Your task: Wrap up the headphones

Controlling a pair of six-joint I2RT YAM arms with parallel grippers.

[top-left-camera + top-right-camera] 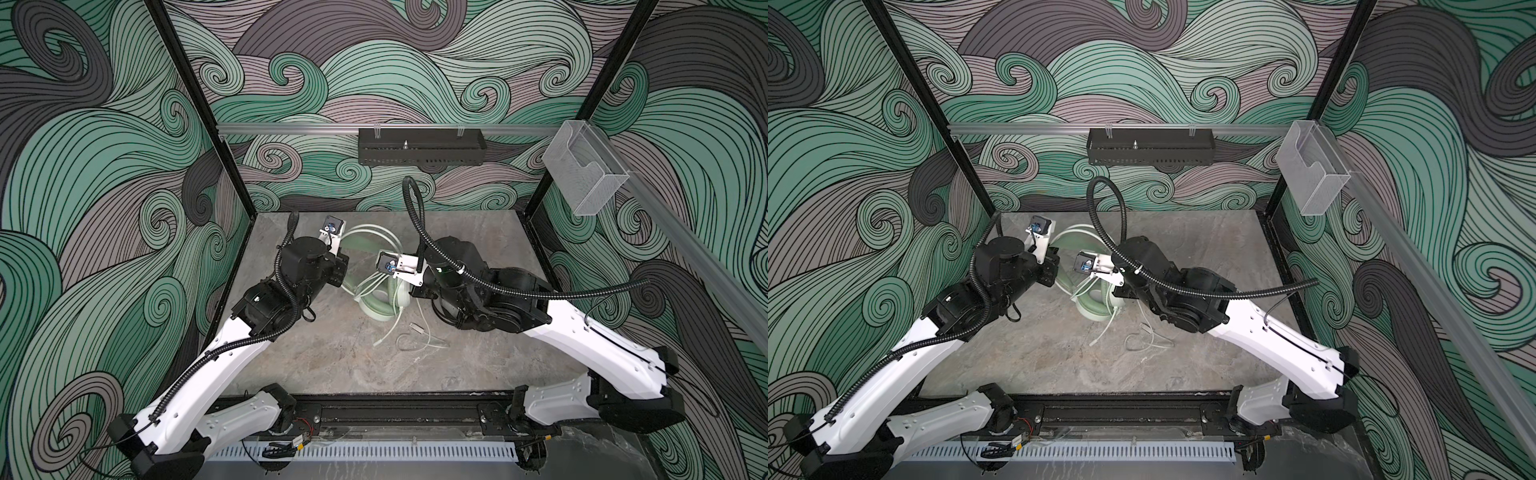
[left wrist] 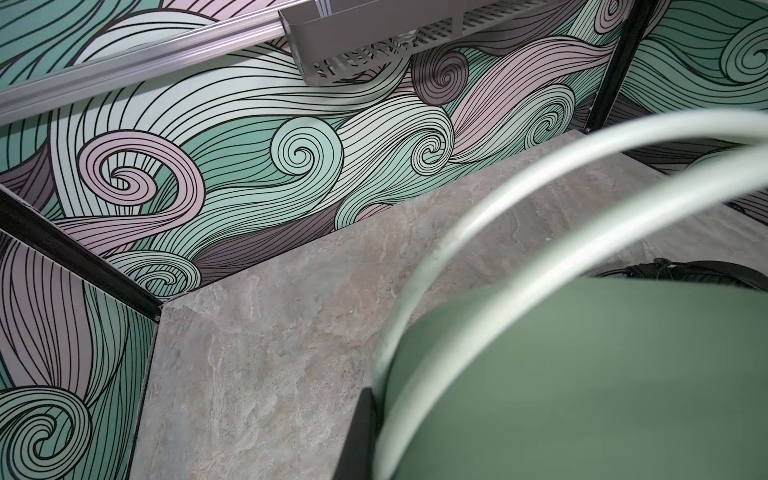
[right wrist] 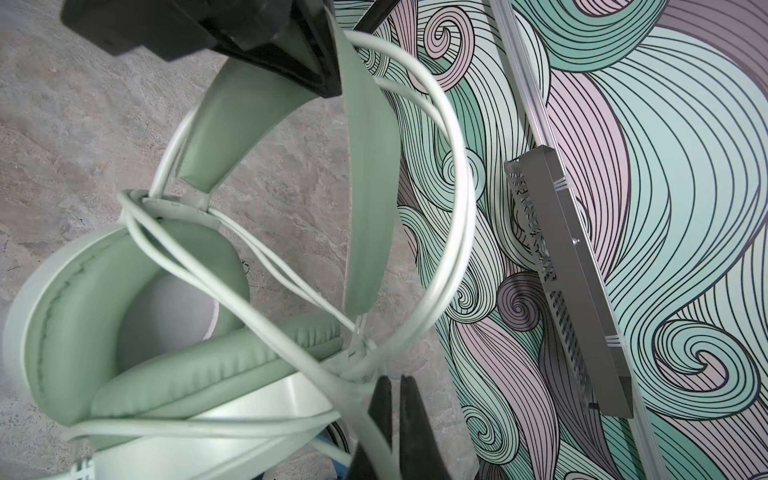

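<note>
The mint-green and white headphones (image 1: 380,306) (image 1: 1096,309) are held up over mid-table in both top views, with their headband (image 3: 232,124) raised. My left gripper (image 3: 320,66) is shut on the headband; in the left wrist view one finger (image 2: 360,436) presses against the green band (image 2: 582,374). The white cable (image 3: 453,199) loops around the band and ear cup (image 3: 124,291). My right gripper (image 3: 395,380) is shut on that cable beside the cup. The cable's loose end (image 1: 415,338) trails on the table. A black headset with some blue (image 2: 681,272) shows only partly, behind the band.
A black perforated tray (image 1: 419,145) hangs on the rear rail. A grey mesh box (image 1: 586,174) hangs on the right rail. Patterned walls close in the grey stone table (image 1: 332,374) on three sides. Both arms meet over its middle.
</note>
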